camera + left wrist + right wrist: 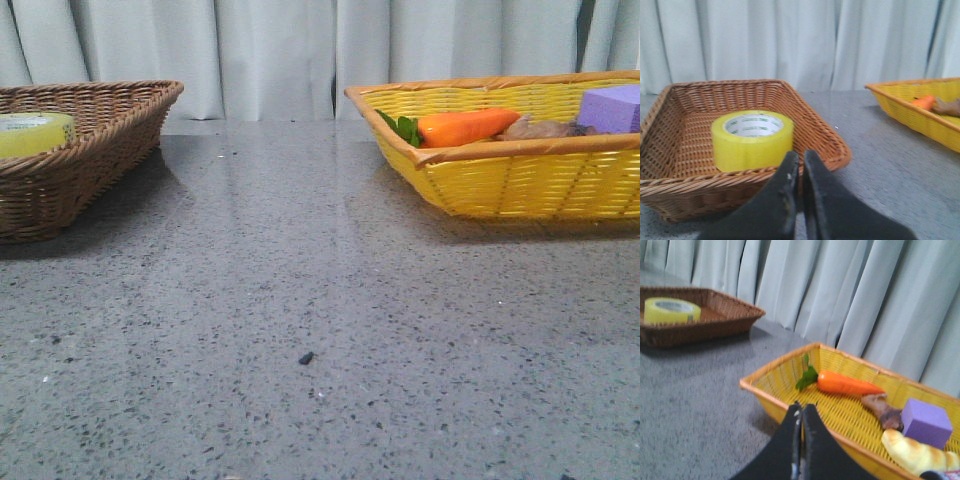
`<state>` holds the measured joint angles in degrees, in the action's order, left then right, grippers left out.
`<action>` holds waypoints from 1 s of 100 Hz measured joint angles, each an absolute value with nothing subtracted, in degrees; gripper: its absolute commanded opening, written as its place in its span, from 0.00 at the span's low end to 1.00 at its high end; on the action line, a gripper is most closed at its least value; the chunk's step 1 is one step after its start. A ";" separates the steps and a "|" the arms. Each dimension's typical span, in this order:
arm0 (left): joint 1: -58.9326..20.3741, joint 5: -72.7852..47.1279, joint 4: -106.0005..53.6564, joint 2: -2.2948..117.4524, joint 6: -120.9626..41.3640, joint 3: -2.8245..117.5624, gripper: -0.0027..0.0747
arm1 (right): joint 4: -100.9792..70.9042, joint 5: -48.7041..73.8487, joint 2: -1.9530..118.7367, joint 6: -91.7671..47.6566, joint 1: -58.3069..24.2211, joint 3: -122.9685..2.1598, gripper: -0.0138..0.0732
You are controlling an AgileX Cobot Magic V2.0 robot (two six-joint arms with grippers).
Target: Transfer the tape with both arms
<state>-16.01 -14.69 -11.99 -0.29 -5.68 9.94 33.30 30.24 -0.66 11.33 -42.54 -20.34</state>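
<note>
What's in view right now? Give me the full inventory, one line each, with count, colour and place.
tape: one, yellow-green with white core, lying flat in the brown basket
brown basket: one, brown wicker, left side of the table
yellow basket: one, yellow with orange rim, right side of the table
carrot: one, orange with green leaves, in the yellow basket
purple block: one, purple, in the yellow basket
bread-like piece: one, pale yellow, beside the block
brown piece: one, brown, between carrot and block
table: grey speckled
left gripper: black, closed, empty
right gripper: black, closed, empty

Front view: tape (35,132) half hidden by brown basket (90,150) rim.
</note>
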 measured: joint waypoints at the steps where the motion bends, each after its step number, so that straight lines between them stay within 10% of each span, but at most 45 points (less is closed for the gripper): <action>1: -16.01 -13.54 -11.99 -0.29 -5.68 9.56 0.01 | 33.30 30.24 -0.64 11.33 -42.54 -19.94 0.07; 100: -13.88 -7.17 -12.11 -0.38 -5.82 -0.05 0.01 | 35.37 25.23 -0.69 11.71 -42.54 -15.90 0.07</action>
<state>-13.88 -7.17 -12.11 -0.38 -5.82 -0.05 35.37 25.23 -0.69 11.71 -42.54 -15.90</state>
